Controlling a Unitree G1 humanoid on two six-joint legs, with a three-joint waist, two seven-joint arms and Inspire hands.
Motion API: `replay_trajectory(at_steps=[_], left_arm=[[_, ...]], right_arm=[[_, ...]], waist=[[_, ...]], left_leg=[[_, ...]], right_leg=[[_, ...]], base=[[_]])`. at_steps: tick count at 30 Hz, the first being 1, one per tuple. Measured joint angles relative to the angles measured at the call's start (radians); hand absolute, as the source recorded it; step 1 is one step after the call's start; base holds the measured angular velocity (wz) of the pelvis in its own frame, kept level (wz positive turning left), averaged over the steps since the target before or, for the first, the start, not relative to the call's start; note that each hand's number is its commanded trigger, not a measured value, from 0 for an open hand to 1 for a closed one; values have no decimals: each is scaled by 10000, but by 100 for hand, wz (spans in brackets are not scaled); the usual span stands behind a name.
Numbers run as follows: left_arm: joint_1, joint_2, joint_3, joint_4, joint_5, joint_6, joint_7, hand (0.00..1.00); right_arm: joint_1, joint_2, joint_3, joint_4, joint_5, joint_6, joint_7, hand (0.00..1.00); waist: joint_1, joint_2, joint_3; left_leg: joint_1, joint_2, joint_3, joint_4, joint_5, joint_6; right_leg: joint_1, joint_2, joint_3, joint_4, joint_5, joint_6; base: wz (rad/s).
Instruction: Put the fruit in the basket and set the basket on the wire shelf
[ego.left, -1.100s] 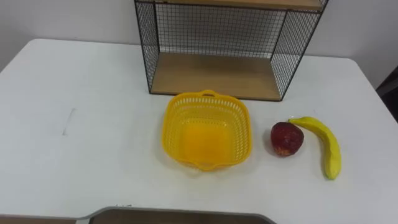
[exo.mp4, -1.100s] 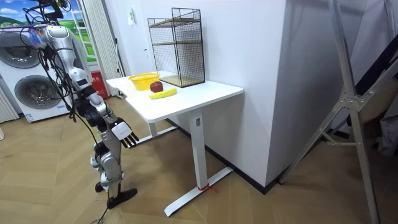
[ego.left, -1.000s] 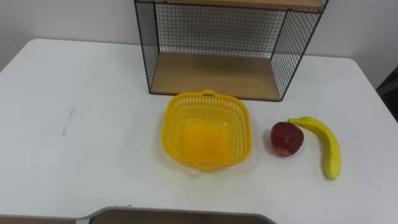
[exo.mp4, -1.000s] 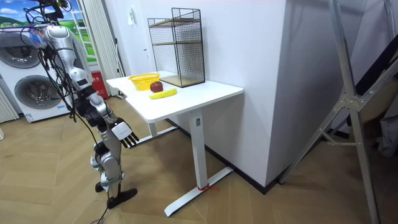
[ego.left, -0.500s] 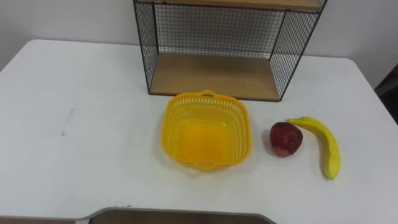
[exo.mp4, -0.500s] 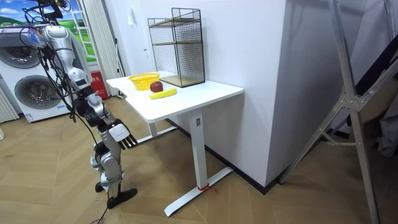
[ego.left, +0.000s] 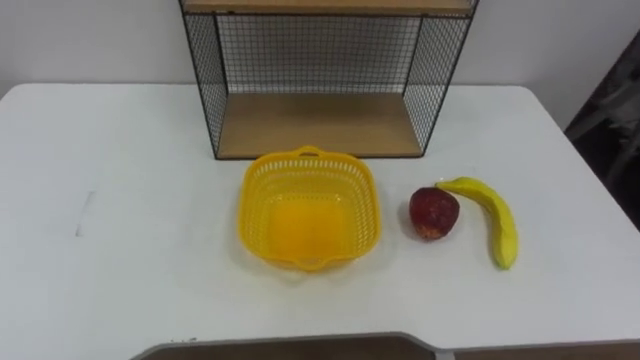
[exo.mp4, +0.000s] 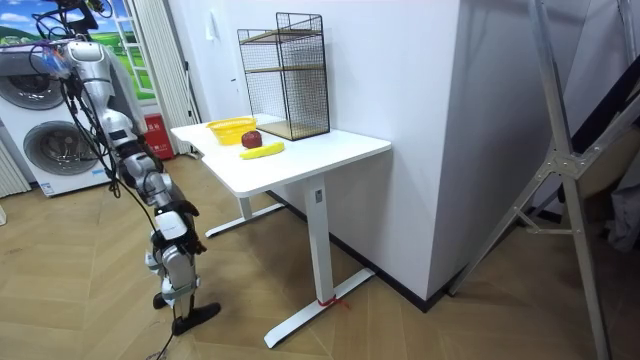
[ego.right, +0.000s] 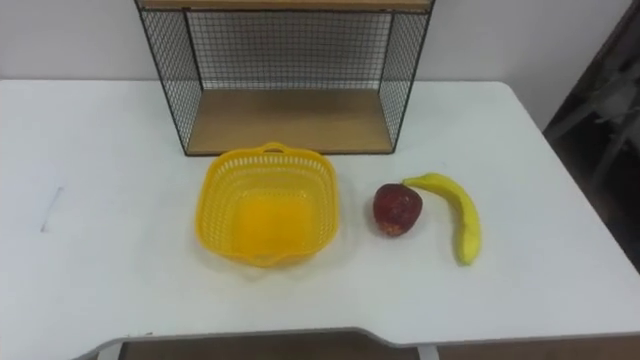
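Basket (ego.left: 252, 205): yellow, perforated, upright on the white table (ego.left: 130, 220), centre front, nothing in it. Fruit is on the table to its right. The red apple (ego.left: 434, 212) sits near the basket wall but apart from it. The banana (ego.left: 492, 215) curves round the apple's far side, stem end just beside the apple's top; can't tell if they touch. The apple lies between basket and banana.

Wire shelf (ego.left: 320, 125) stands just behind the basket, mesh at back and sides, wooden bottom board bare.

Room view adds the shelf's full height with upper boards, and the robot standing on the floor at the table's near edge, washing machine (exo.mp4: 50, 140) behind it. Right hand (exo.mp4: 186, 208) hangs low below table height, too small to tell whether released or clenched.

Count: one basket, one apple, one banana, one shelf.
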Motion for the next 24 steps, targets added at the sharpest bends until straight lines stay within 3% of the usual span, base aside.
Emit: replay_trajectory(at_steps=[2,7,15,18,20,24], left_arm=[[18,11,343,-9,-93,-37,190,0],[240,199,565,-89,-531,-89,385,0],[684,286,570,-650,-508,-360,578,0],[761,330,553,-907,-483,-417,603,0],[594,325,514,-1075,-475,-547,696,0],[537,367,166,-1213,-473,-757,799,0]], right_arm=[[-2,-23,-1076,-102,1195,2,-616,0],[-34,-231,-2639,-996,2201,-51,-2333,0],[-42,-801,-3478,-4229,1385,-991,-5644,0],[-51,-999,-3660,-6358,174,-1364,-7212,0],[-89,-1125,-3629,-7863,-1564,-1613,-8233,0],[-289,-1391,-3636,-9658,-4551,-1849,-9337,0]], waist=[[-121,-42,-26],[-430,-116,-75],[-779,-283,-111],[-838,-309,-98],[-810,-363,-80],[-776,-432,-25]], left_leg=[[-19,-9,50,-3,-1,-1],[8,-41,242,3,-4,2],[-69,-76,267,5,-15,11],[-193,-92,249,3,-11,16],[-438,-112,216,50,4,38],[-565,-122,192,59,8,43]], right_leg=[[-165,3,67,194,-51,-7],[-338,31,278,547,-212,9],[-492,3,293,690,-271,42],[-623,-4,301,705,-276,48],[-840,-32,260,701,-254,64],[-932,-40,253,674,-254,73]], base=[[-12],[-11],[-1],[0],[5],[1]])
